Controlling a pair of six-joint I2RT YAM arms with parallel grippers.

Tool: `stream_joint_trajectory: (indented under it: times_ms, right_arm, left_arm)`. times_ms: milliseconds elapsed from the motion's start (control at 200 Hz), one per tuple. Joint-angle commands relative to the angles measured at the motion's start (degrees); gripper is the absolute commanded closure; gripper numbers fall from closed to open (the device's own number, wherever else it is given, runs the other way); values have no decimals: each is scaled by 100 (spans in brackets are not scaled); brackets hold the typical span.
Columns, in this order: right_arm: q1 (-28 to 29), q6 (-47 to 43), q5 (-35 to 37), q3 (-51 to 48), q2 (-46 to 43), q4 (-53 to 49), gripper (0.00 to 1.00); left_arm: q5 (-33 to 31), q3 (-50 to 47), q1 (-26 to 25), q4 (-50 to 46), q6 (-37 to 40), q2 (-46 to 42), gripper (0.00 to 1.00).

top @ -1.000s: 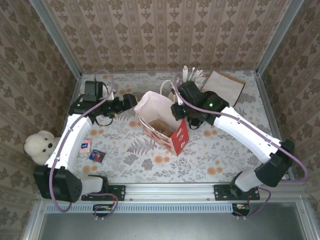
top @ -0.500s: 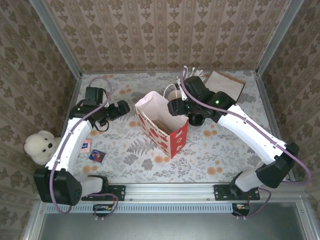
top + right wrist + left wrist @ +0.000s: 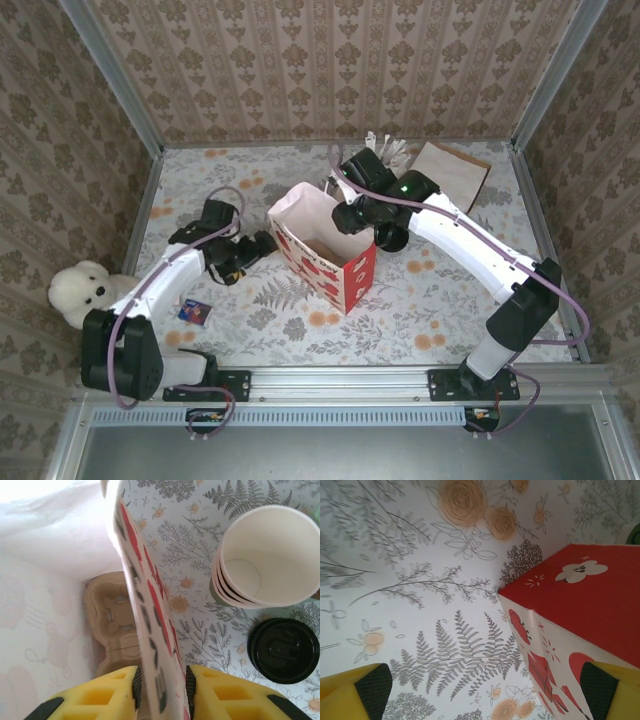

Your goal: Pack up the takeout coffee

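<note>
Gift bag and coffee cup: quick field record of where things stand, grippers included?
gift bag: upright, open, on table
bag contents: cardboard cup carrier on the bottom
takeout coffee: outside bag, upright on table, no lid
black lid: flat on table beside the cup
right gripper: closing on bag wall
left gripper: open, beside bag, holding nothing

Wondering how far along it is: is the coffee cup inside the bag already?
No, the cup stands outside the gift bag, beside a black lid.

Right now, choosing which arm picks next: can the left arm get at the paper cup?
Probably not: the gift bag stands between the left fingers and the paper cup, on its far side.
</note>
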Motion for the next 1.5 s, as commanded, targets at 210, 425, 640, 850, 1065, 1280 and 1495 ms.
stream_joint_trajectory:
  times_ms: [210, 425, 640, 850, 1065, 1280, 1495]
  right_arm:
    - [179, 1021, 495, 40, -440, 171, 100]
    - [221, 2202, 840, -861, -785, 375, 100]
    - [231, 2390, 991, -842, -665, 356, 70]
    - [171, 1542, 658, -482, -1030, 95, 36]
    - [-130, 1005, 37, -484, -1914, 82, 15]
    - [-713, 1050, 133, -544, -2676, 69, 0]
    - [-2239, 1792, 655, -1946, -3476, 1079, 0]
  left_arm:
    - [-26, 646, -172, 358, -251, 295, 0]
    - [135, 1041, -29, 207, 103, 479, 0]
    - [294, 1117, -23, 116, 111, 864, 0]
    - [-76, 1326, -16, -71, 213, 680, 0]
    - [-332, 1389, 2, -50, 173, 544, 0]
    - [-506, 1362, 139, 139, 248, 279, 0]
    - [-671, 1084, 273, 433, 336, -91, 0]
